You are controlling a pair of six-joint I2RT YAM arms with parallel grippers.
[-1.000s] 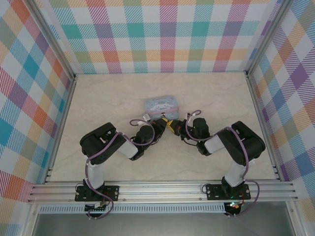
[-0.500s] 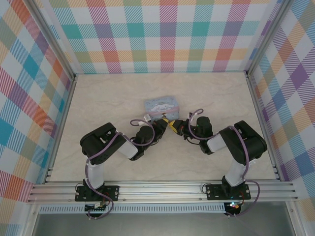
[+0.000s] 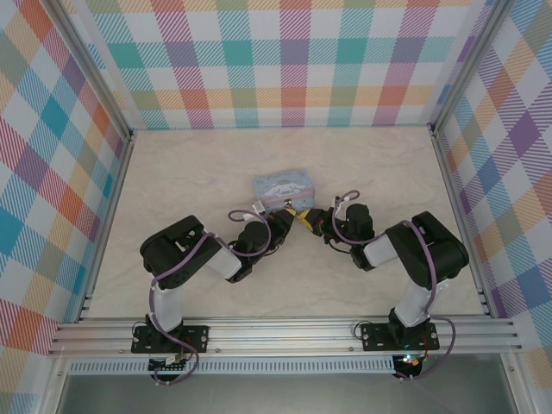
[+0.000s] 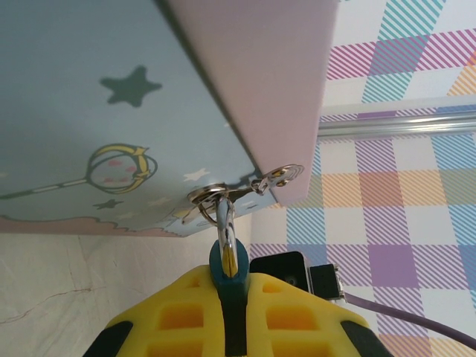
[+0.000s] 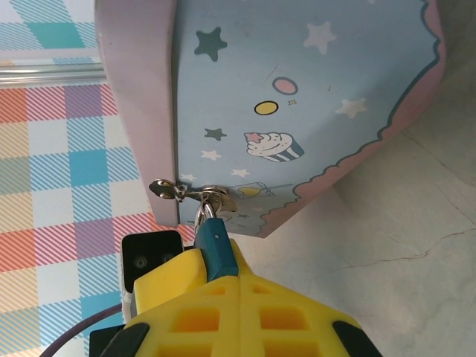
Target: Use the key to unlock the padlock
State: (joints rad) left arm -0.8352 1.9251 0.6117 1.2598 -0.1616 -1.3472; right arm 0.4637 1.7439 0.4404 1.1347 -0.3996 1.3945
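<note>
Teal little padlock (image 4: 227, 262), hooked on the light-blue cartoon tin (image 4: 111, 89), is pinched steady by my left hand (image 4: 229, 288) so my closed right hand (image 5: 236, 288) can work it.

The padlock (image 4: 227, 260) is tiny, with a blue-teal body and a bright silver shackle (image 4: 225, 223). In the left wrist view it stands upright, shackle uppermost and threaded through the hasp (image 4: 212, 195) on the front of the tin (image 4: 111, 111). Its body is pinched in the left gripper (image 4: 227, 286). In the right wrist view it leans left. The tin sits near the middle of the table (image 3: 172, 172), apart from every edge.
</note>
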